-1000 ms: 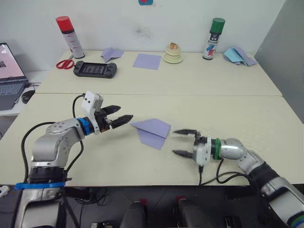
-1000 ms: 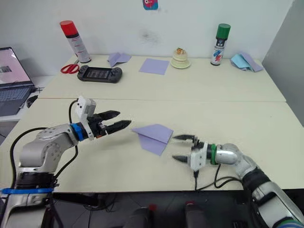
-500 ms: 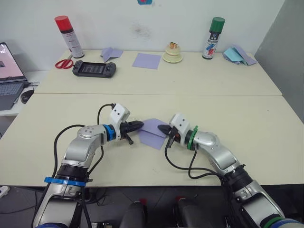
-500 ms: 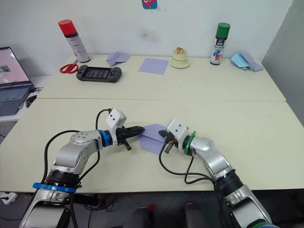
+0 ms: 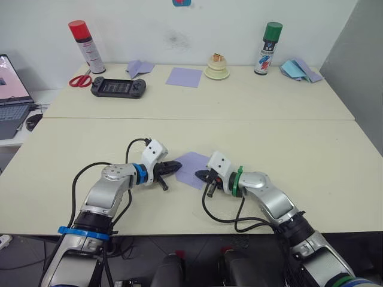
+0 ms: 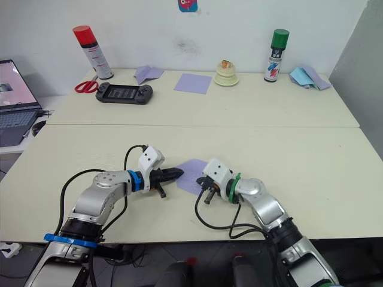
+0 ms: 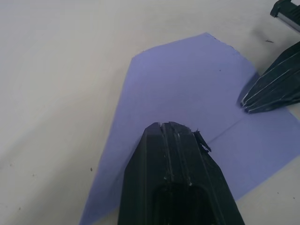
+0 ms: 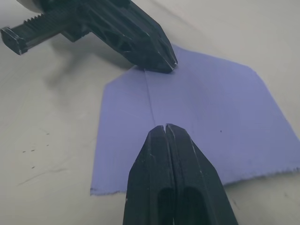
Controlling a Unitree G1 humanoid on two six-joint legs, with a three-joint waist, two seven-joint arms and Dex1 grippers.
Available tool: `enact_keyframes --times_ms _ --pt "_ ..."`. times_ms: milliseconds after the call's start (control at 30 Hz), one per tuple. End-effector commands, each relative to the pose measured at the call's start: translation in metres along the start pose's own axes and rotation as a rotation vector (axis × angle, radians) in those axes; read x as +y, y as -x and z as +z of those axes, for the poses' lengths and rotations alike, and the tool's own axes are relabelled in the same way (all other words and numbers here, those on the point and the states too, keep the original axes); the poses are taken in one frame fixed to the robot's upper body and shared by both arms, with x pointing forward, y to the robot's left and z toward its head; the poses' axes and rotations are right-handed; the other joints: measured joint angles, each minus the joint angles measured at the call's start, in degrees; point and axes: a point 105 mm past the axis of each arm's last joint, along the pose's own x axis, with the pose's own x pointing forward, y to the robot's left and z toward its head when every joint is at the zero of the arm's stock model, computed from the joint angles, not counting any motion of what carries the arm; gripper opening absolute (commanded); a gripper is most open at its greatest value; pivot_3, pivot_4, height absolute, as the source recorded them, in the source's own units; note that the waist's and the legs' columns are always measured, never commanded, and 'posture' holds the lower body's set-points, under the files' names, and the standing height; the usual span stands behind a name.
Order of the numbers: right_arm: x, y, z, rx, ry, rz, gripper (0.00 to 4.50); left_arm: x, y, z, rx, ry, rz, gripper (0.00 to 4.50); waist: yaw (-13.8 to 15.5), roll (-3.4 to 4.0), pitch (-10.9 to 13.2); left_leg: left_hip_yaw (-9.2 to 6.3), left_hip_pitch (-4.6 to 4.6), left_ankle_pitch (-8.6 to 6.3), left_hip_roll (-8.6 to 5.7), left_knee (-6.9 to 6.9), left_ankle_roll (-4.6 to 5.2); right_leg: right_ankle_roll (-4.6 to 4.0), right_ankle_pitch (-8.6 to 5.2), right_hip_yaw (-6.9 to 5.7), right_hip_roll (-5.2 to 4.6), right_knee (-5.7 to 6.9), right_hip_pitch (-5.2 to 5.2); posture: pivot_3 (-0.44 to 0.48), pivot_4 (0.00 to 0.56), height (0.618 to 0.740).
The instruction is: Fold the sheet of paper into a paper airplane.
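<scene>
The sheet of paper (image 5: 192, 168) lies flat on the front desk (image 5: 287, 149), near the middle, between the two arms. It is purple and partly folded, with a crease line across it. The left gripper (image 5: 177, 165) presses down on the paper's edge at 9 o'clock, and its fingers (image 7: 171, 140) are closed together. The right gripper (image 5: 200, 174) presses on the edge at 3 o'clock, and its fingers (image 8: 166, 140) are closed together too. The two tips almost face each other along the crease. Neither one grips the paper; they just push on top of it.

On the back desk, at 12 o'clock, lies a smooth purple square (image 5: 185, 76). A small cream pot (image 5: 218, 68) stands beside it, and what sits inside is too small to make out. A green-capped spray can (image 5: 266, 48) stands at 1 o'clock, with light-blue paper pieces (image 5: 300, 69) farther right. At 11 o'clock are a black game console (image 5: 119, 87), a folded purple piece (image 5: 140, 67), red scissors (image 5: 81, 80) and a red-capped spray can (image 5: 87, 46). A laptop (image 5: 13, 95) is cut off at the left edge.
</scene>
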Motion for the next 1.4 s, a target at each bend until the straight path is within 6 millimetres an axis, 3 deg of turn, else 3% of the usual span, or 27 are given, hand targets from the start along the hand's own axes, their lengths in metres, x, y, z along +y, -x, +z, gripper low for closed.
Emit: enact_keyframes --times_ms 33,200,400,600,767,1033,1133,1267,1400 --pt "-0.012 0.024 0.028 -0.087 -0.087 -0.02 0.4 -0.006 -0.001 -0.011 0.027 -0.001 -0.019 0.0 0.0 0.0 0.0 0.01 0.01 0.0 0.0 0.0 0.0 0.0 0.0 0.01 0.0 0.01 0.0 0.0 0.15 0.74" --pt "-0.035 0.045 0.017 -0.023 -0.316 -0.079 1.88 -0.007 -0.001 -0.013 0.032 -0.031 -0.038 0.0 0.0 0.0 0.0 -0.03 0.06 0.0 0.0 0.0 0.0 0.0 0.0 -0.02 0.0 0.0 0.06 0.0 0.15 0.74" --pt "-0.043 0.034 0.001 0.028 -0.633 -0.032 1.88 -0.009 -0.003 -0.016 0.055 -0.074 -0.058 0.0 0.0 0.02 0.0 0.02 0.11 0.0 0.0 -0.03 0.01 -0.01 0.0 0.01 0.01 0.02 0.07 0.0 0.15 0.74" --pt "-0.043 0.01 0.008 -0.002 -0.845 0.064 1.88 -0.009 0.0 -0.017 0.062 -0.081 -0.073 0.0 -0.1 0.02 0.0 0.06 0.11 -0.01 -0.01 -0.03 0.01 -0.01 0.0 0.03 0.0 0.01 0.08 0.0 0.15 0.74" --pt "-0.048 -0.012 0.015 -0.033 -0.914 0.088 1.88 -0.008 0.003 -0.021 0.079 -0.102 -0.071 0.0 -0.2 0.05 0.0 0.07 0.15 -0.01 0.02 -0.06 0.02 -0.01 0.0 0.03 0.02 0.02 0.08 0.0 0.15 0.74" --pt "-0.043 -0.035 0.023 -0.054 -0.851 0.144 1.88 -0.005 0.01 -0.025 0.096 -0.108 -0.058 0.0 -0.5 0.07 0.0 0.09 0.18 -0.02 0.04 -0.1 0.03 -0.01 0.0 0.05 0.04 0.02 0.08 0.0 0.15 0.74" --pt "-0.042 -0.038 0.02 -0.045 -0.832 0.143 1.28 -0.004 0.012 -0.026 0.102 -0.108 -0.054 0.0 -0.7 0.1 -0.1 0.09 0.2 -0.02 0.06 -0.11 0.03 -0.01 0.0 0.05 0.05 0.02 0.08 0.0 0.15 0.74" --pt "-0.043 -0.038 0.016 -0.038 -0.784 0.134 0.02 -0.001 0.014 -0.028 0.112 -0.111 -0.046 0.0 -0.8 0.12 -0.4 0.09 0.3 -0.02 0.07 -0.11 0.03 -0.01 0.0 0.05 0.05 0.05 0.15 0.0 0.15 0.74" --pt "-0.038 -0.037 0.018 -0.041 -0.639 0.16 0.02 0.0 0.014 -0.029 0.119 -0.111 -0.046 0.0 -1.0 0.13 -0.5 0.08 0.3 -0.02 0.05 -0.1 0.03 0.0 0.0 0.04 0.05 0.04 0.17 0.0 0.15 0.74"
